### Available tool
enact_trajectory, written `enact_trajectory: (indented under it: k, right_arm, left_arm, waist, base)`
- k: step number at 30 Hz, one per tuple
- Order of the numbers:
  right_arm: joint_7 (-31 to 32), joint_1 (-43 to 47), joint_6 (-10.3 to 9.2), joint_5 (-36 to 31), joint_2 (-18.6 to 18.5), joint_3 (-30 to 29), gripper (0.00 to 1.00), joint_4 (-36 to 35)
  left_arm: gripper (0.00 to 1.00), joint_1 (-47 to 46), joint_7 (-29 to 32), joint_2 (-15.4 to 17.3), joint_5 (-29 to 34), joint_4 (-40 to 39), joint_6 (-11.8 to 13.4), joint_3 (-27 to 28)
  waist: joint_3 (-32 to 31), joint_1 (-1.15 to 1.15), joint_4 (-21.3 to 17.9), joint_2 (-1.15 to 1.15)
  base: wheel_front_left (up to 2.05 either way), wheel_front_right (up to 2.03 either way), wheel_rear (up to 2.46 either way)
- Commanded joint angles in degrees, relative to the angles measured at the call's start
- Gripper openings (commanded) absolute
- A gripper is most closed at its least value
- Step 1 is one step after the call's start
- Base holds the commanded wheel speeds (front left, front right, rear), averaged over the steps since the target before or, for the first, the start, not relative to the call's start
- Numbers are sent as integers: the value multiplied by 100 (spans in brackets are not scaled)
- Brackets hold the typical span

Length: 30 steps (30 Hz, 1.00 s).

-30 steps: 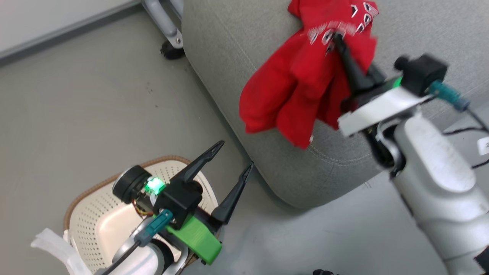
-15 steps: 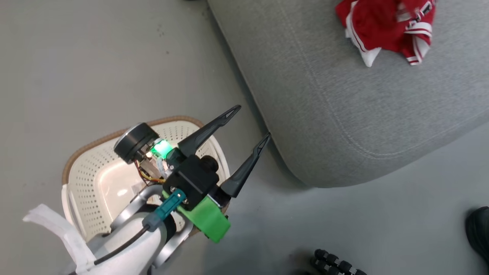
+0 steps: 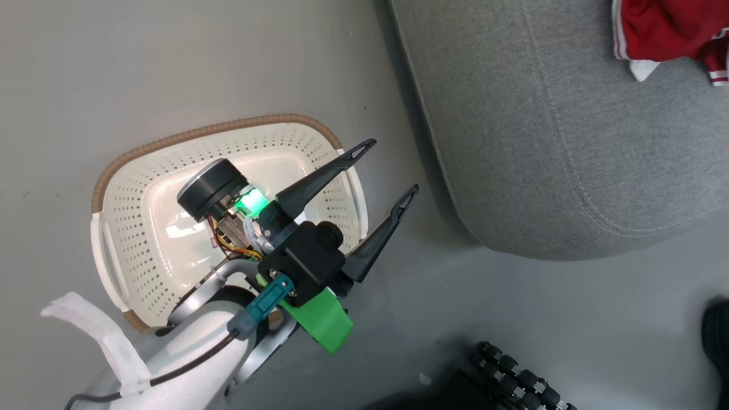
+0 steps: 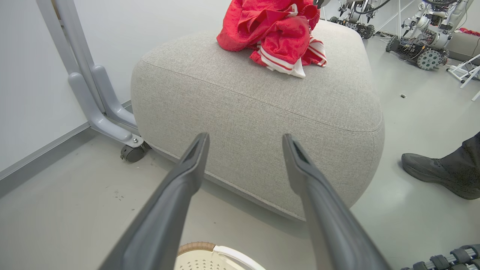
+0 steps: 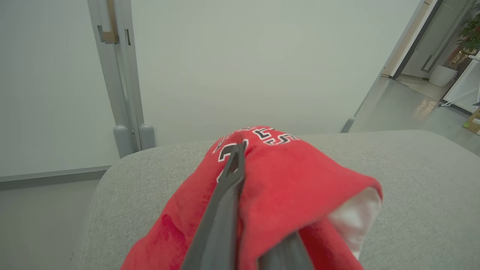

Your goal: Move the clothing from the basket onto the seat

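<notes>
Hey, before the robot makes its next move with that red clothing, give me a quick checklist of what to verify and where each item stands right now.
1. Right tool shut on the clothing: ok.
2. Held clothing is over the seat, not the floor: ok.
3. Held clothing rests on the seat, ready for release: ok.
4. Basket emptied: no red in the part that shows, but the left arm hides some; cannot tell.
5. Left tool open and holding nothing: ok.
6. Floor by the seat free of people: a person's shoe is close; not ok.
</notes>
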Motion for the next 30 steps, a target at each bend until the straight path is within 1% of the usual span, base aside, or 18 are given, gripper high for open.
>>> enact_trajectory:
  k: [1, 2, 3, 7, 12, 19, 22, 27, 30]
  right_arm:
    - [-17, 163, -2, 68, 41, -54, 47, 106]
    - [-17, 216, -2, 38, 50, -85, 85, 133]
    - [-17, 293, -2, 36, 100, -131, 100, 135]
    - [-17, 708, -2, 15, 263, -354, 100, 35]
    - [-17, 1353, -2, -49, 488, -732, 100, -439]
    - [-17, 2422, -2, -460, 825, -1312, 100, -1202]
    - [-17, 2921, -2, -732, 1051, -1512, 100, -1621]
    - [-17, 3626, -2, -1091, 1428, -1588, 100, -2334]
    - [-17, 4051, -2, -1278, 1673, -1608, 100, -2637]
  left_arm:
    - [100, -115, -42, 18, -2, 19, -18, 4]
    - [100, -117, -48, 17, -14, 38, -21, 3]
    - [100, -121, -68, 10, -30, 61, -22, 1]
    - [100, -84, -177, -32, -75, 136, 20, 6]
    - [100, 85, -369, -108, -154, 268, 115, 29]
    - [100, 425, -762, -206, -309, 482, 418, 205]
    - [100, 602, -951, -254, -429, 604, 578, 311]
    - [100, 873, -1267, -312, -591, 812, 815, 522]
    - [100, 1021, -1494, -357, -692, 955, 983, 674]
  waist:
    - [90, -1, 81, 0]
    - [77, -1, 76, 0]
    - [52, -1, 73, 0]
    - [-108, -1, 63, 0]
    - [-430, -1, 74, 0]
    - [-1015, -1, 167, 0]
    - [-1313, -1, 263, 0]
    - [-1682, -1, 480, 0]
    - [-1874, -1, 679, 0]
  base:
    - [0, 0, 0]
    - [0, 0, 0]
    - [0, 0, 0]
    - [0, 0, 0]
    - [0, 0, 0]
    - [0, 0, 0]
    - [0, 0, 0]
    - [0, 0, 0]
    - [0, 0, 0]
